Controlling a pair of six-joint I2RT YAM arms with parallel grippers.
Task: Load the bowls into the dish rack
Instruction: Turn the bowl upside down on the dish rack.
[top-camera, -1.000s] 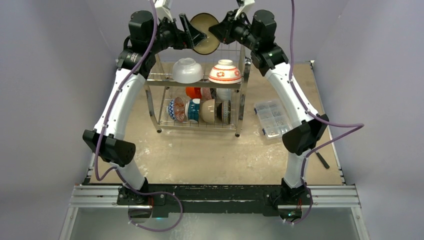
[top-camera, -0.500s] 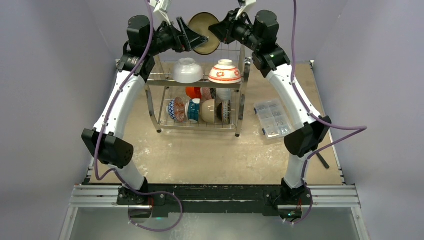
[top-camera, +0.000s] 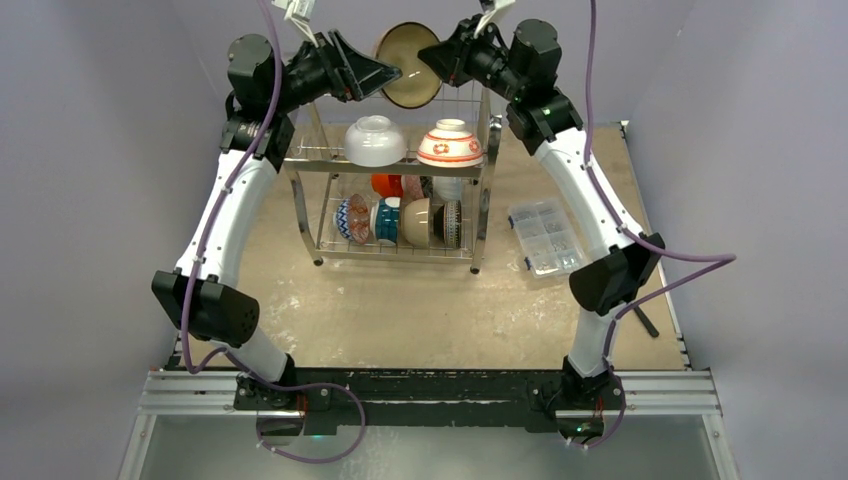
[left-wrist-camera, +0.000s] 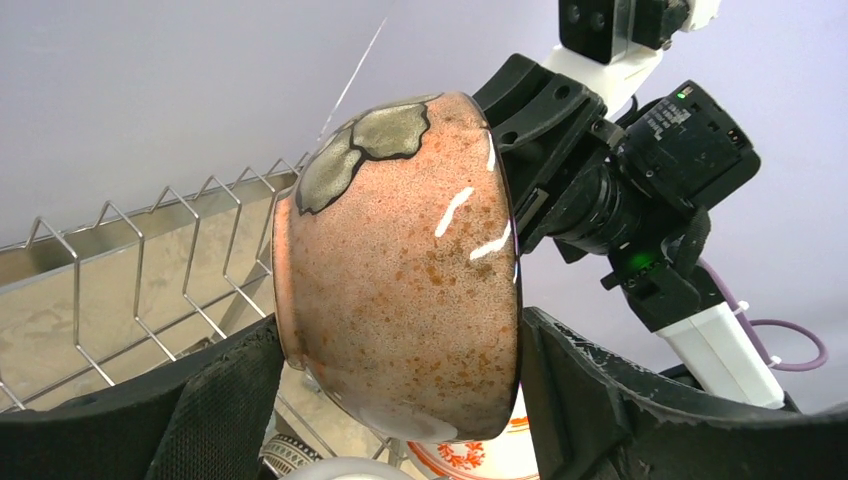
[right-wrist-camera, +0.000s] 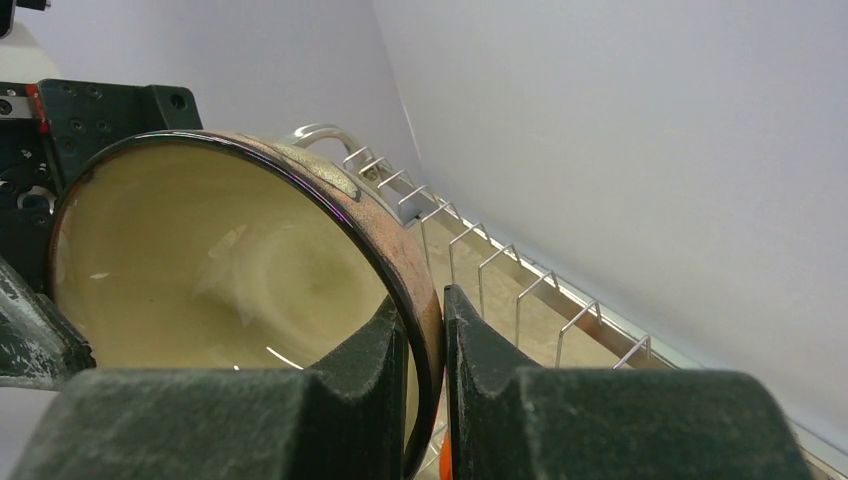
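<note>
**Bowl on single rim pinch over rack top tier: slip risk**

Tan-brown bowl is being held in air, on edge, above the back edge of the dish rack top tier. Not yet seated in any slot.

It's being pinched at the rim by R gripper, jaws pressed together on the wall, one inside, one outside. L gripper is being held spread wide, fingers straddling the bowl's outer wall. Contact can't be told from the wrist view.

Risks (judged):
- Glaze looks glossy and the grip is one narrow pinch, so the bowl could be levered round the pads by its own wt. A slip would drop it onto the white bowl or red-and-white bowl, both upside down at the top tier's front edge.
- L fingers are close on both sides, so any sideways move could knock the bowl out of the pinch.
- If the wire slots are missed while lowering, the bowl could be tipped over the rack's back edge onto the bench.
</note>
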